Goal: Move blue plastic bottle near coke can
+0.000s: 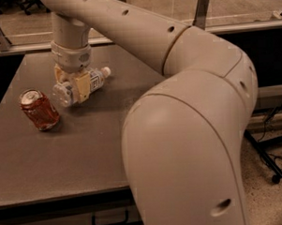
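The blue plastic bottle (92, 82) is a small clear bottle with a white cap and pale label, lying tilted between my fingers. My gripper (73, 87) is opening around the bottle just above the grey table (63, 155), at the table's left middle. The coke can (39, 110) is a red can with a silver top, lying tilted on the table just left of and slightly nearer than the gripper, a small gap away from the bottle's base.
My large beige arm (188, 112) fills the right and front of the view and hides the table's right side. A rail and glass partition (231, 28) run behind the table. A black stand base (269, 151) sits on the floor at right.
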Robot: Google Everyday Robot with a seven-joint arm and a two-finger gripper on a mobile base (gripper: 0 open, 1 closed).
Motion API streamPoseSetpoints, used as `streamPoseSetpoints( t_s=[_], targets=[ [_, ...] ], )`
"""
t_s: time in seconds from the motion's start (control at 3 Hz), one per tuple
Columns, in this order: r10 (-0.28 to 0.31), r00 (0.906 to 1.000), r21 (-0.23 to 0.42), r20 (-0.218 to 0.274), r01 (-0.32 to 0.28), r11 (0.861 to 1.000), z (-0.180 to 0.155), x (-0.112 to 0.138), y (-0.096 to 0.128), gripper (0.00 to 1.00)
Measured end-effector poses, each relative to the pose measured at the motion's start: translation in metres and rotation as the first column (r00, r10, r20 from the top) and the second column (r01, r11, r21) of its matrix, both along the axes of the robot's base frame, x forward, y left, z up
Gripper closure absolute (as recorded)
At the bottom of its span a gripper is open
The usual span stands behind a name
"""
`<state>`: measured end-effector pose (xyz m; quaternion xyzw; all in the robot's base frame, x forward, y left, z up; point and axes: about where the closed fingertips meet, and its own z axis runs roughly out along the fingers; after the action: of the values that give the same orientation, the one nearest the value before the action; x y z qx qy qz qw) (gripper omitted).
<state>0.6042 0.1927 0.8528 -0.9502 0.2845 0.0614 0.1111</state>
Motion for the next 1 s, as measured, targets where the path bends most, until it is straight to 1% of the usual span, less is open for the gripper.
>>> streamPoseSetpoints(
  t_s=[0.33,0.67,1.0],
  targets=[
    [-0.042,0.9981,0.006,-0.045,0.042,0.999,-0.006,-0.017,-0.005,0.6],
    [-0.071,0.9938,0.004,-0.085,0.072,0.997,-0.011,-0.031,-0.008,0.35],
    [-0.081,0.9909,0.001,-0.108,0.081,0.997,-0.012,-0.037,-0.009,0.12]
  ],
)
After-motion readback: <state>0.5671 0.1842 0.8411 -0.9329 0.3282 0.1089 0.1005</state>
